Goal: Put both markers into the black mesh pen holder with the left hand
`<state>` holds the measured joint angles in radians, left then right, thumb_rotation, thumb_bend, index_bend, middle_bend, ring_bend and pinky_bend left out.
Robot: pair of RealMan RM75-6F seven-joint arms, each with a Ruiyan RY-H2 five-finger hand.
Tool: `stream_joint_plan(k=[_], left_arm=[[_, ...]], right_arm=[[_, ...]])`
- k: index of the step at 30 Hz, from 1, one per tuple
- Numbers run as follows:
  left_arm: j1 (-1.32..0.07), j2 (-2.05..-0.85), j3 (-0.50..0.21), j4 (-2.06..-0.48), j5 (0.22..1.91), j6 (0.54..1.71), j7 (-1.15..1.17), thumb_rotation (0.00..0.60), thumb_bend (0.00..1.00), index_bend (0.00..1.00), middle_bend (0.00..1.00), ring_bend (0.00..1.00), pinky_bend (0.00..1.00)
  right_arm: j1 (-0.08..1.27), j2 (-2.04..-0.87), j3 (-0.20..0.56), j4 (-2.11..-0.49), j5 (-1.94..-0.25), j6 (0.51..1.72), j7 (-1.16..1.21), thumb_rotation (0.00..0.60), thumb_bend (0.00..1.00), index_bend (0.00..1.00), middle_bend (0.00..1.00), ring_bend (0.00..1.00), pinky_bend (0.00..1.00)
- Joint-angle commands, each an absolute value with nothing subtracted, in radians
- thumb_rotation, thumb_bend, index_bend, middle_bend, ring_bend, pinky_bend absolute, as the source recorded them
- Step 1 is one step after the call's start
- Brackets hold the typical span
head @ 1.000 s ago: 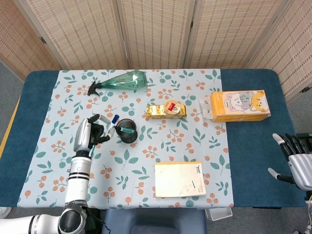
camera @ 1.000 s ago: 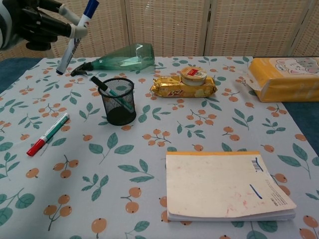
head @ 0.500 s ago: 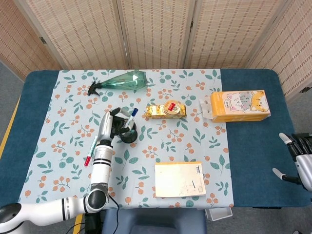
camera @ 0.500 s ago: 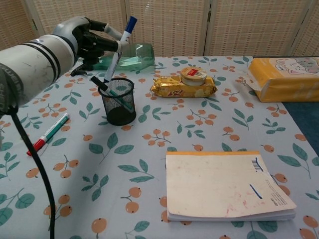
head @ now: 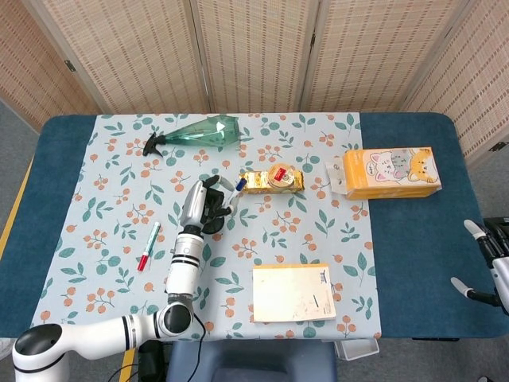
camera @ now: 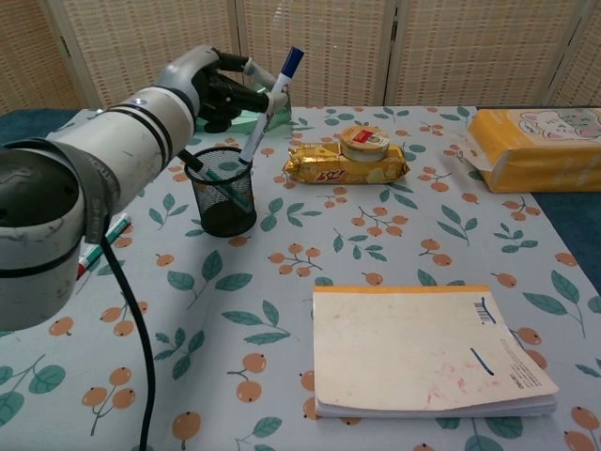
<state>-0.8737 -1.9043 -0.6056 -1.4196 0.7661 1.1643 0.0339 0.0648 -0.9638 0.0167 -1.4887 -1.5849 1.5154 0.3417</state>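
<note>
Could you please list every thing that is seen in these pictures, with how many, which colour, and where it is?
blue-capped marker: 1, white with blue cap, held tilted, lower end at the holder's rim
black mesh pen holder: 1, black, on the cloth's left half, a dark pen inside
red-capped marker: 1, white and green with red cap, lying on the cloth left of the holder
spray bottle: 1, green, lying at the back left
snack pack: 1, gold, at the centre back, a small round tub on top
tissue pack: 1, orange, on the right
notepad: 1, cream, at the front
left hand: 1, grey and black, holds the blue-capped marker
right hand: 1, at the right edge, holds nothing
</note>
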Motion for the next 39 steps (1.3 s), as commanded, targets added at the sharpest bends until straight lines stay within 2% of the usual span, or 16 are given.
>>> stream_joint_plan(k=[1, 13, 21, 24, 27, 33, 39], left_arm=[[-0.856, -1.898, -0.594, -1.378, 0.807, 1.141, -0.032, 0.600, 0.43, 0.59, 1.00, 1.00, 1.00], [-0.742, -1.834, -0.539, -1.317, 0.894, 1.111, -0.221, 0.600, 0.43, 0.60, 1.00, 1.00, 1.00], [-0.727, -1.850, -0.513, -1.265, 0.900, 1.069, -0.268, 0.600, 0.43, 0.57, 1.00, 1.00, 1.00], [-0.735, -1.867, -0.507, -1.256, 0.903, 1.065, -0.261, 0.600, 0.37, 0.52, 1.00, 1.00, 1.00], [-0.744, -1.878, -0.504, -1.260, 0.914, 1.070, -0.244, 0.600, 0.29, 0.43, 1.00, 1.00, 1.00], [-0.742, -1.848, -0.504, -1.340, 0.920, 1.085, -0.190, 0.600, 0.18, 0.10, 1.00, 1.00, 1.00], [-0.697, -1.735, -0.470, -1.520, 0.932, 1.107, -0.093, 0.600, 0.17, 0.06, 1.00, 0.98, 1.00]], right_arm=[[0.064, -0.964, 0.016, -1.488, -1.586, 1.516, 0.340, 0.600, 0.19, 0.04, 0.08, 0.04, 0.00], [0.066, -0.975, 0.000, -1.520, -1.617, 1.509, 0.270, 0.600, 0.19, 0.04, 0.08, 0.04, 0.00], [0.072, -0.982, 0.005, -1.530, -1.606, 1.496, 0.247, 0.600, 0.19, 0.04, 0.08, 0.04, 0.00], [0.071, -0.981, 0.005, -1.530, -1.609, 1.501, 0.246, 0.600, 0.19, 0.04, 0.08, 0.04, 0.00], [0.067, -0.981, 0.007, -1.528, -1.606, 1.507, 0.251, 0.600, 0.19, 0.04, 0.08, 0.04, 0.00], [0.070, -0.982, 0.008, -1.522, -1.609, 1.507, 0.257, 0.600, 0.19, 0.04, 0.08, 0.04, 0.00], [0.070, -0.983, 0.009, -1.522, -1.606, 1.505, 0.253, 0.600, 0.19, 0.04, 0.08, 0.04, 0.00]])
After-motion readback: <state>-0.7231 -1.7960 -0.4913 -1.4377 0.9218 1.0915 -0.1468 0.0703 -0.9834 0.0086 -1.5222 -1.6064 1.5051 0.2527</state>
